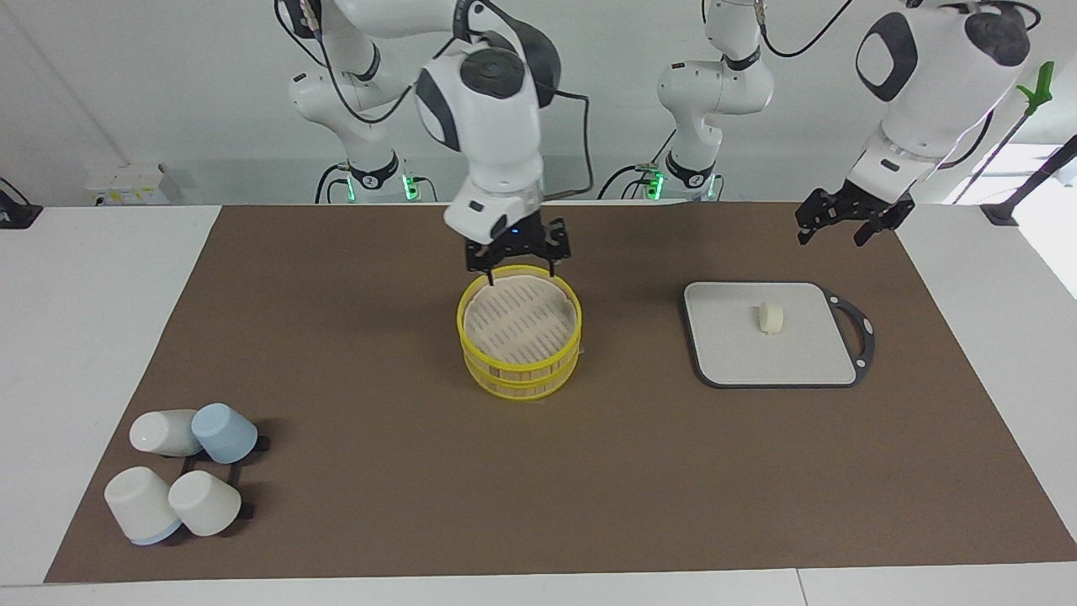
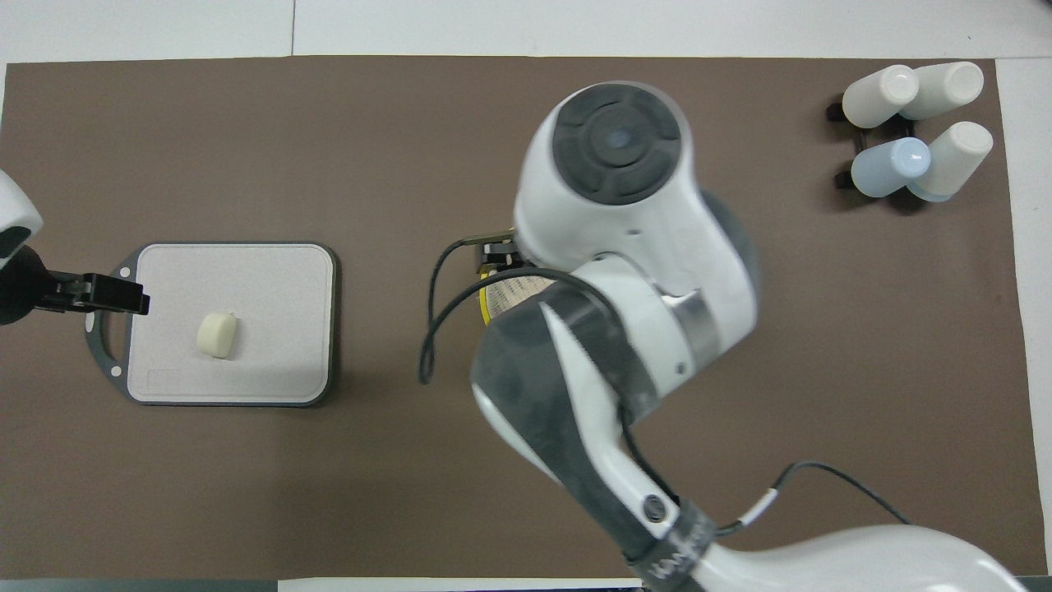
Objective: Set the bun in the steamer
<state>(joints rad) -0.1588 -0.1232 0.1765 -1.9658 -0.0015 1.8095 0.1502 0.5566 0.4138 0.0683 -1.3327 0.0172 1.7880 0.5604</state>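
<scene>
The bun (image 1: pixel 771 317) lies on the flat grey board (image 1: pixel 732 353), toward the left arm's end of the table; it also shows in the overhead view (image 2: pixel 218 335). The steamer (image 1: pixel 519 380) stands at the middle of the mat, its slatted floor bare. My right gripper (image 1: pixel 519 268) is open and empty, high over the steamer's rim on the side nearer to the robots. In the overhead view the right arm hides all but a sliver of the steamer (image 2: pixel 484 302). My left gripper (image 1: pixel 833 229) is open and empty, up in the air over the mat beside the board's handle.
Several white and blue cups (image 1: pixel 181 480) lie on a small black rack at the right arm's end, farther from the robots. The board's (image 2: pixel 271 279) black handle points to the table's end. Brown mat lies bare between steamer and board.
</scene>
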